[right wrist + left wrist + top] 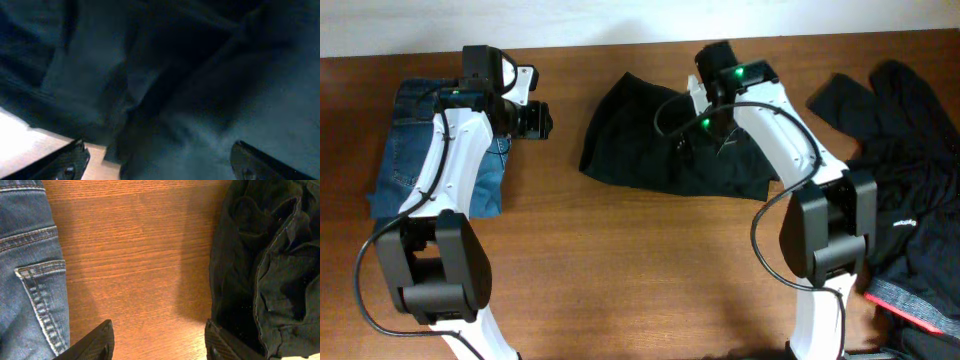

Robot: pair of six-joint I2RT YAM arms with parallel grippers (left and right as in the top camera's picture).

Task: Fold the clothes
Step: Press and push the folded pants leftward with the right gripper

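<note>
Trousers first: the black trousers (pixel 630 140) lie bunched in the middle of the table (pixel 620 270). Their long axis runs crosswise, from one arm's side to the other, and I place everything else from them.

My right gripper (pixel 160 156) hangs straight over the half of the trousers nearer the heap of dark clothes (pixel 910 170). Its wrist view is filled with dark folds close up. The two fingers stand wide apart at the lower corners of that view, with nothing pinched between them.

My left gripper (pixel 160 341) sits just off the opposite end of the trousers, over bare wood. Its jaws are apart too and empty, with one finger right beside the rumpled edge. The jeans (pixel 405 160) lie on the far side of that gripper from the trousers, partly under the left arm.

So the right arm is plainly the nearer one. The cloth is directly below its spread fingers, while the left would have to sidle in toward the edge. I judge the fold hardly started, since the trousers are crumpled rather than squared. Next I'd want a pinch on one end and a pull along that long axis, taking care not to catch a stray layer.
</note>
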